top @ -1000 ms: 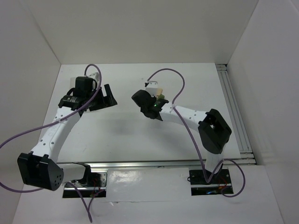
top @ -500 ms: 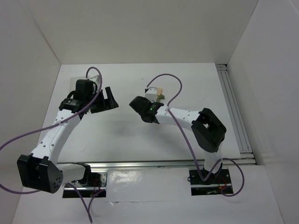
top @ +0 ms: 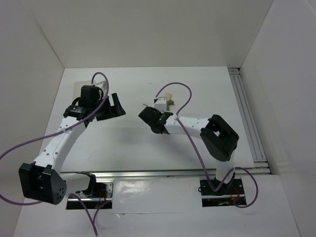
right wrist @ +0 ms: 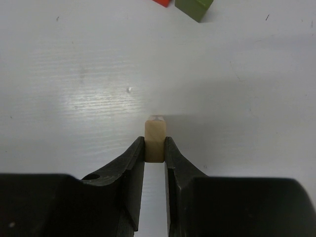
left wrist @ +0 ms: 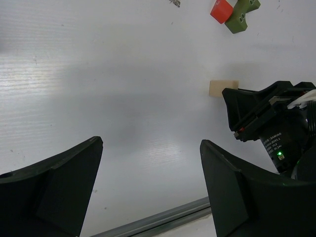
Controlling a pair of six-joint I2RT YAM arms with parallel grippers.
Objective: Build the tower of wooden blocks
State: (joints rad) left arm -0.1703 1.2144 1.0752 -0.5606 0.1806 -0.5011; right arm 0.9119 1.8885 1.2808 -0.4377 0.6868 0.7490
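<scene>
Your right gripper (right wrist: 154, 148) is pinched narrow on a pale tan block (right wrist: 154, 132), held upright near the middle of the white table (top: 123, 143). Ahead of it, toward the back wall, a red block (left wrist: 221, 10) and a green block (left wrist: 242, 15) lie just beside each other, apart from the held one. Your left gripper (left wrist: 150, 145) hangs wide with nothing between its fingers, over the table's left part, well apart from the blocks. White walls (top: 29, 74) close in left, back and right. A metal rail (top: 247, 113) runs along the right edge.
</scene>
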